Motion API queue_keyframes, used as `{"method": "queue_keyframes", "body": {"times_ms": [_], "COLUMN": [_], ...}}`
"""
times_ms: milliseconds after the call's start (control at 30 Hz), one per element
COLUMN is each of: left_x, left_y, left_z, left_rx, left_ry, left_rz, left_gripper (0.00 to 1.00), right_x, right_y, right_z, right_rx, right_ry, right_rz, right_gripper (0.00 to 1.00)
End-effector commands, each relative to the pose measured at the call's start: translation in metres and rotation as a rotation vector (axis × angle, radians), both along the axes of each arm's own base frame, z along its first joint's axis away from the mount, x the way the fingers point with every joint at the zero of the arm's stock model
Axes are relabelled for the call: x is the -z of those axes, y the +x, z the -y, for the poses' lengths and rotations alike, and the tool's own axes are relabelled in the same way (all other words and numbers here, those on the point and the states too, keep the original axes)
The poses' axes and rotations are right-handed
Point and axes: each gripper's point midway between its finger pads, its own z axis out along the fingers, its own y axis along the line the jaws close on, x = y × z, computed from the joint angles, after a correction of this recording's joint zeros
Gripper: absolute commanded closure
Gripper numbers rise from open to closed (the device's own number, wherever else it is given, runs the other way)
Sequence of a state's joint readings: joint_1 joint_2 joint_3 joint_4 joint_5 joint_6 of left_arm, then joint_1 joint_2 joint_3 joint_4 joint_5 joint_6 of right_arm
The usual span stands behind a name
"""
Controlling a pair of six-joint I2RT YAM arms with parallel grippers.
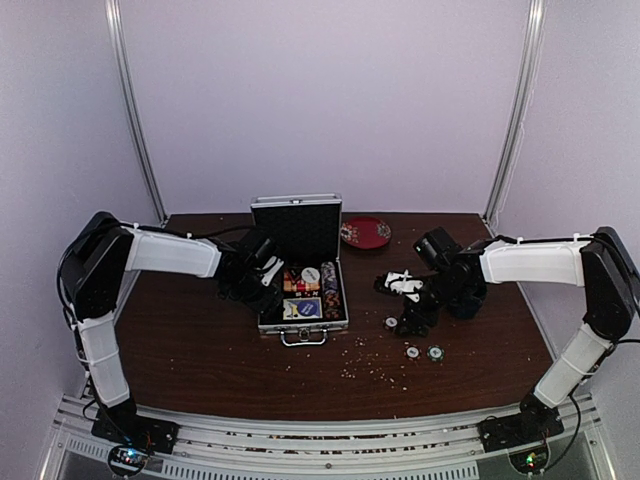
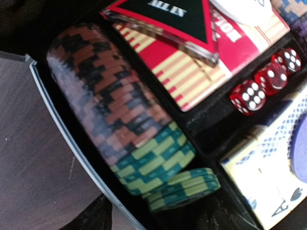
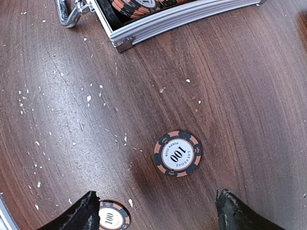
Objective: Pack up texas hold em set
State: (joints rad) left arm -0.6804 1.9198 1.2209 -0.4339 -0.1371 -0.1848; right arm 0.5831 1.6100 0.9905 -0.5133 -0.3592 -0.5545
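Left gripper (image 1: 262, 280) sits at the case's left wall, above the chips. Its jaws are part open. Case (image 1: 303, 325) is open, lid (image 1: 297, 225) upright. Inside, by the left wall: brown-black chip row (image 2: 103, 103), green chips (image 2: 160, 160) at its end. Further right in the case: red card deck (image 2: 192, 67), three red dice (image 2: 266, 81), blue card deck (image 2: 268, 177). Red plate (image 1: 365, 232) is just right of the lid. Right gripper (image 3: 156, 213) points down right of the case, fingers wide, holding nothing. Loose 100 chip (image 3: 177, 154) lies flat right of the case, untouched. A second chip (image 3: 112, 218) is partly hidden behind one fingertip.
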Motion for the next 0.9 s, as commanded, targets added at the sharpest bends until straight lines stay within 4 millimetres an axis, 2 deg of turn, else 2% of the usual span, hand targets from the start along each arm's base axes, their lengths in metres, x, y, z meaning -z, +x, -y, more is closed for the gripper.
{"method": "queue_keyframes", "body": {"times_ms": [0,333,733,867], "left_x": [-0.010,-0.010,-0.042,-0.062], "left_y": [0.022,0.022,0.004,-0.004], "left_z": [0.002,0.001,-0.007,-0.014], "left_rx": [-0.023,-0.021,-0.004,0.003], "left_ry": [-0.053,-0.071,-0.073,-0.065], "left_rz": [0.036,0.017,-0.001,0.000], "left_gripper": [0.31,0.33,0.33,0.34], "right_x": [0.002,0.004,0.005,0.000], "right_y": [0.001,0.001,0.000,-0.001], "right_z": [-0.002,-0.001,-0.002,-0.004], "right_rx": [-0.012,-0.013,-0.020,-0.016], "right_ry": [-0.016,-0.020,-0.024,-0.012], "right_rz": [-0.005,-0.011,-0.025,-0.025], "right_gripper": [0.16,0.16,0.16,0.16]}}
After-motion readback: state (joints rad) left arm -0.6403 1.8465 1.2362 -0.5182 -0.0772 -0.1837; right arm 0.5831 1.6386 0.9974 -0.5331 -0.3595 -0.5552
